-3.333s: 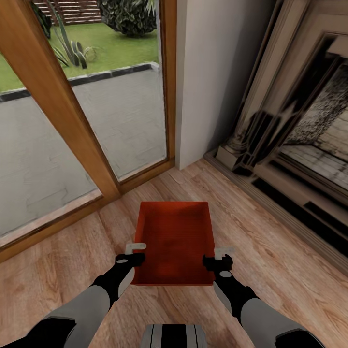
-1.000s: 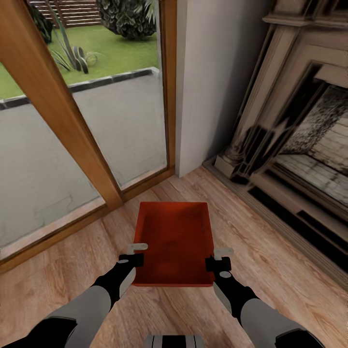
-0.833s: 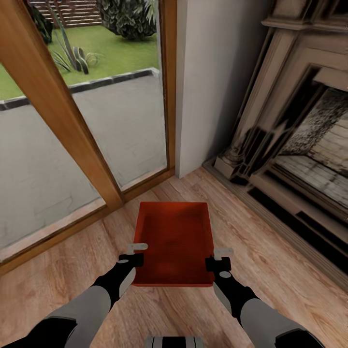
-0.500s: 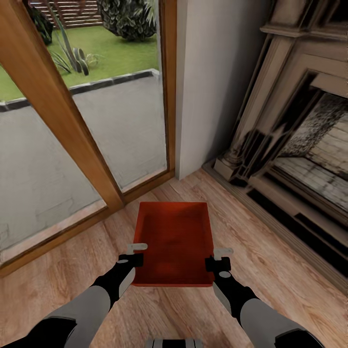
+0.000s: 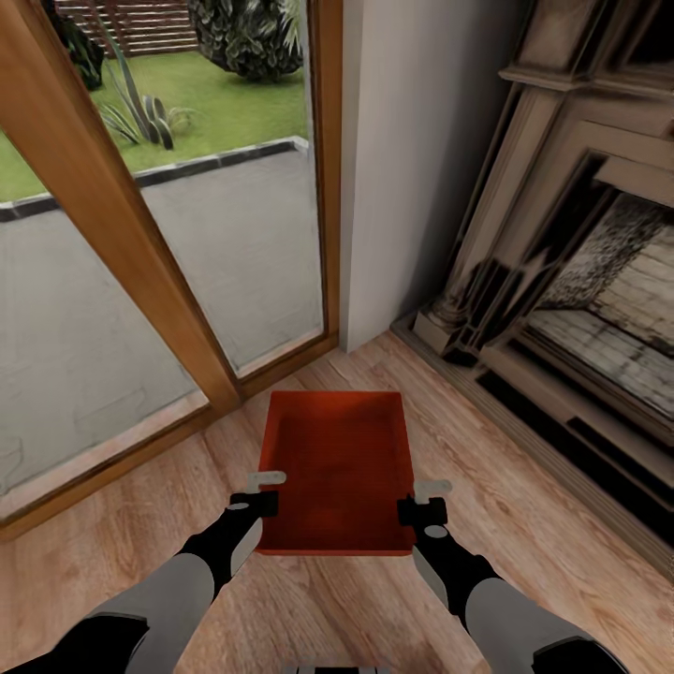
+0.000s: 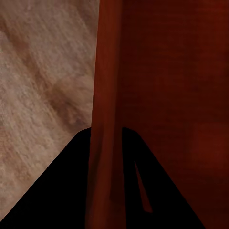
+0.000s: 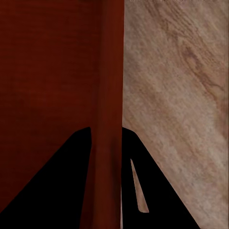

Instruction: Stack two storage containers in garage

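One red-orange open-top storage container (image 5: 337,468) hangs level in front of me above the pale wood planks of the living room. My left gripper (image 5: 262,494) is shut on its left wall near the close corner. My right gripper (image 5: 421,501) is shut on its right wall opposite. In the left wrist view the thin red wall (image 6: 107,95) runs between the dark fingers of the left gripper (image 6: 106,138). The right wrist view shows the same, the wall (image 7: 112,71) pinched by the right gripper (image 7: 105,138). The bin is empty. The garage and its floor are out of view.
A wood-framed glass door (image 5: 122,234) onto a paved patio stands ahead at the left. A white wall corner (image 5: 402,168) is straight ahead. A stone fireplace (image 5: 562,281) with a low hearth step fills the right. Plank floor (image 5: 524,505) lies around the bin.
The camera has shifted slightly, so the door and fireplace slide in the picture. The container and both grippers keep their hold and their place in front of me.
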{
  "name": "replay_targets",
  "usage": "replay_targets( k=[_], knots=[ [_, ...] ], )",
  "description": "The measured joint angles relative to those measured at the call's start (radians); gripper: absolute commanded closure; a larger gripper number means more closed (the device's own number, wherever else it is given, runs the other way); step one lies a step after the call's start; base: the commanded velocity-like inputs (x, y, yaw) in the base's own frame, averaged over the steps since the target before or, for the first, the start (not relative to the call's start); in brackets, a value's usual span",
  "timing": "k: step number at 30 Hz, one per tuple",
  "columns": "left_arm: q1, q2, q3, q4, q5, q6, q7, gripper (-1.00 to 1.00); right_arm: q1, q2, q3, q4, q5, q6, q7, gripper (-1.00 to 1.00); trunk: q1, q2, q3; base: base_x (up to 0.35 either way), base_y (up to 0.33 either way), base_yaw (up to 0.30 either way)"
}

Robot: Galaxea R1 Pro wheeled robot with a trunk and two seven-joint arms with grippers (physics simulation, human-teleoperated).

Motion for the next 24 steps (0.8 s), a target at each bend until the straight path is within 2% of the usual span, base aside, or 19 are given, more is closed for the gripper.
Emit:
replay_targets(
  k=[24],
  knots=[
    [0.000,0.000,0.000,0.000,-0.001,0.000,0.000,1.00,0.000,0.000,0.001,0.001,-0.003,-0.001,0.000,1.00,-0.092,0.168,0.075,0.000,0.000,0.000]
  ],
)
